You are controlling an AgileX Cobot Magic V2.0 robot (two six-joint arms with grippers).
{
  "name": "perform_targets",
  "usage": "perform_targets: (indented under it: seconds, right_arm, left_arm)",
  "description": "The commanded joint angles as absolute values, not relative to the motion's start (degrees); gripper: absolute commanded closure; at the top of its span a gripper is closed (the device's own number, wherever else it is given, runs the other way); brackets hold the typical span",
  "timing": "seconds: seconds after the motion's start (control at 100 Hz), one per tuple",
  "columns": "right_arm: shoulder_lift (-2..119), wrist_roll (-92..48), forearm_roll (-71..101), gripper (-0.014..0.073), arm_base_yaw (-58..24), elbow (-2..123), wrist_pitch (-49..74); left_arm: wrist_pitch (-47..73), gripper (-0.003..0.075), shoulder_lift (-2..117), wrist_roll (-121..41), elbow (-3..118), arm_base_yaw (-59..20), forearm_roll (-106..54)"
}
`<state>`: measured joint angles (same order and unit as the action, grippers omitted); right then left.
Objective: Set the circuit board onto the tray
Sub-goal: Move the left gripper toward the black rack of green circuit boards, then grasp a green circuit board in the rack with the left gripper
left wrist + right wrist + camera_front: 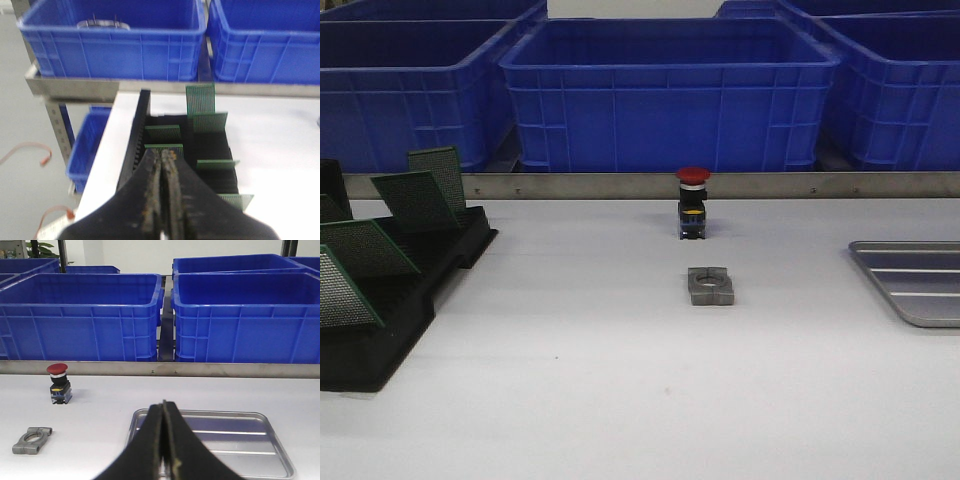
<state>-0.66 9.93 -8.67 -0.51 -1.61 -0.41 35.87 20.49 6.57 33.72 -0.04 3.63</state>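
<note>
Blue bins (pixel 670 95) line the back of a white table (pixel 600 380). The tray (pixel 918 280) sits at the right edge, cut off in the front view, with nothing on it. Circuit boards (pixel 415 200) stand tilted in the black rack (pixel 390 300) on the left, also partly cropped. Left gripper (pixel 164 156) above the rack, fingers pressed together; right gripper (pixel 163 405) over the tray, same. Neither arm shows up in the front view.

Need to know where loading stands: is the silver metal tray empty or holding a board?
Empty. The shallow silver-grey metal tray shows only its bare ridged bottom in the right wrist view.
</note>
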Motion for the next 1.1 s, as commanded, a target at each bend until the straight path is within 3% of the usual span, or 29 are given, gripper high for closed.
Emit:
perform_targets:
  seconds: [0.0,0.24,0.56,0.73,0.9,1.09]
  right_arm:
    - [-2.12,9.88,-9.11,0.0654,-0.28,-0.81,-5.25]
    - [-2.12,9.88,-9.11,0.0654,-0.28,-0.81,-5.25]
    - [-2.12,9.88,-9.11,0.0654,-0.28,-0.81,-5.25]
    - [-2.12,9.88,-9.11,0.0654,-0.28,-0.81,-5.25]
    - [-2.12,9.88,-9.11,0.0654,-0.28,-0.81,-5.25]
    - [-2.12,9.88,-9.11,0.0654,-0.28,-0.81,-5.25]
  left_arm:
    - [34.96,0.0740,26.62,6.82,38.45,-0.34,2.21]
    - [35.74,0.0714,42.68,-2.64,46.81,-0.34,-5.38]
    - [37.75,0.0350,59.32,-22.86,55.57,-0.34,-11.24]
    - [38.59,0.0346,65.43,-39.79,58.09,-0.34,-13.94]
    - [38.60,0.0346,70.49,-69.35,58.09,-0.34,-14.77]
    - [37.29,0.0346,75.73,-83.88,58.09,-0.34,-14.63]
